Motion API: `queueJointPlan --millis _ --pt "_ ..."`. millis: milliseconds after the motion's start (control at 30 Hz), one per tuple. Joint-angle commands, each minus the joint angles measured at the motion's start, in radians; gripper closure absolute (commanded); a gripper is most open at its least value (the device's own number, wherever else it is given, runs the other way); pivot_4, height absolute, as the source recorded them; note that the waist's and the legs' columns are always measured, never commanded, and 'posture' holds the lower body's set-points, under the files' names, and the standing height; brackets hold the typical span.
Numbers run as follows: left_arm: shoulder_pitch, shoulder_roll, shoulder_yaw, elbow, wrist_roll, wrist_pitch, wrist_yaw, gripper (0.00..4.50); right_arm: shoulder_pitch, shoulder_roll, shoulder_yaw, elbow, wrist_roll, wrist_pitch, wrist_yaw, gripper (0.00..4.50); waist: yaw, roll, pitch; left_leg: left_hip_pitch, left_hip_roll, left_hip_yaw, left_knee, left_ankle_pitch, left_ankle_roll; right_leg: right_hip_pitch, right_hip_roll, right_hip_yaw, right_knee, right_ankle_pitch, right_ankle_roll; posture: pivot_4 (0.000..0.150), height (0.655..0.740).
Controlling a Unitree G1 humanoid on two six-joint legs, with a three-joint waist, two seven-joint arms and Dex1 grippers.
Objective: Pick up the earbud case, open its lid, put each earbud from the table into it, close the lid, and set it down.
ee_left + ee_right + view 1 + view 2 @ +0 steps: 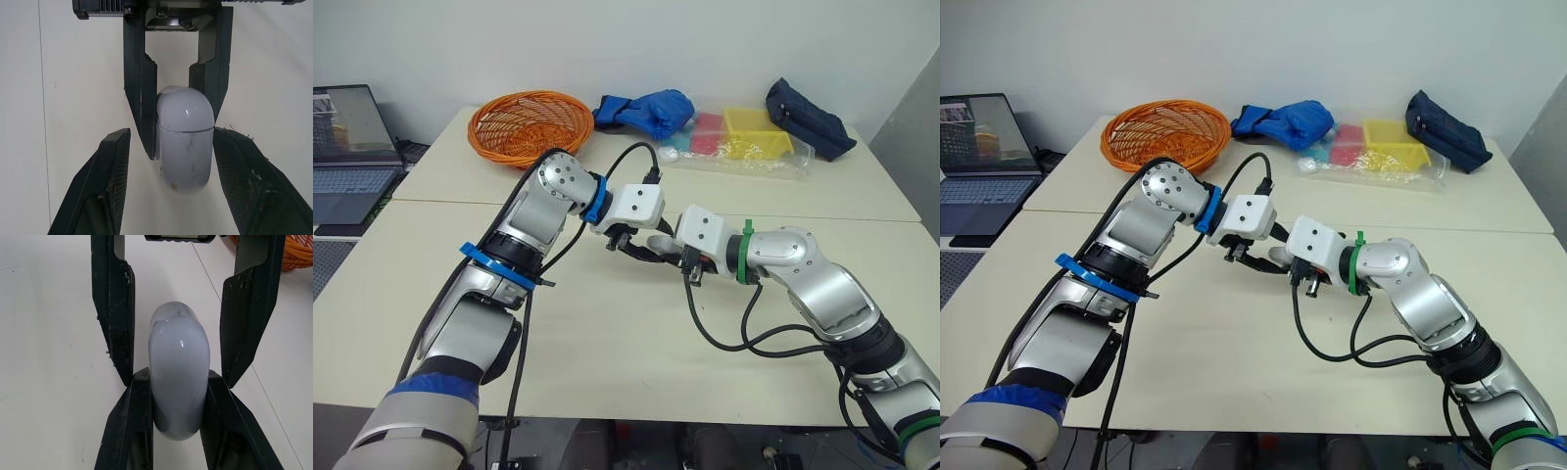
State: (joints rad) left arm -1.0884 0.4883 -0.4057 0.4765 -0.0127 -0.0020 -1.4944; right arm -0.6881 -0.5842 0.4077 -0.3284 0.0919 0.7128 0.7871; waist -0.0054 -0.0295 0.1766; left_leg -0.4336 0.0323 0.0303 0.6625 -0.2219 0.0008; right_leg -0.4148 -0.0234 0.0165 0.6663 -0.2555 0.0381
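Earbud case (186, 147) clamped, lid shut, between the two black fingers of the right gripper (175, 382) over the middle of the table (607, 343), the seam under the domed lid a thin closed line. The left gripper (172, 134) faces it head-on, fingers spread wide, one either side of the case with a gap on both. From the head views the wrist housings cover most of the case, but its base is clear of the tabletop.
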Motion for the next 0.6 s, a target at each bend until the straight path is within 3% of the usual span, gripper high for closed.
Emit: queueJointPlan --millis 33,100,600 --pt "0.001 0.007 0.007 -0.027 0.007 0.009 -0.008 2.4 -0.022 0.003 -0.018 -0.039 -0.007 0.0 0.005 3.69 0.0 0.0 0.0 0.0 0.0 0.0 0.0 0.0 0.0 0.0 0.0 0.0 0.0 0.0 0.0 0.15 0.74" --pt "0.002 0.011 0.007 -0.032 0.006 0.008 -0.021 2.82 -0.022 0.004 -0.017 -0.04 -0.007 0.002 0.006 3.69 0.0 0.0 0.0 0.0 0.0 0.0 0.0 0.0 0.0 0.0 0.0 0.0 0.0 0.0 0.0 0.15 0.74" --pt "0.012 0.014 0.02 -0.088 -0.015 0.047 -0.029 2.84 -0.006 -0.008 -0.018 -0.025 -0.019 0.0 0.013 3.69 0.0 0.0 0.0 0.0 0.0 0.0 0.0 0.0 0.0 0.0 0.0 0.0 0.001 0.0 0.0 0.15 0.74"
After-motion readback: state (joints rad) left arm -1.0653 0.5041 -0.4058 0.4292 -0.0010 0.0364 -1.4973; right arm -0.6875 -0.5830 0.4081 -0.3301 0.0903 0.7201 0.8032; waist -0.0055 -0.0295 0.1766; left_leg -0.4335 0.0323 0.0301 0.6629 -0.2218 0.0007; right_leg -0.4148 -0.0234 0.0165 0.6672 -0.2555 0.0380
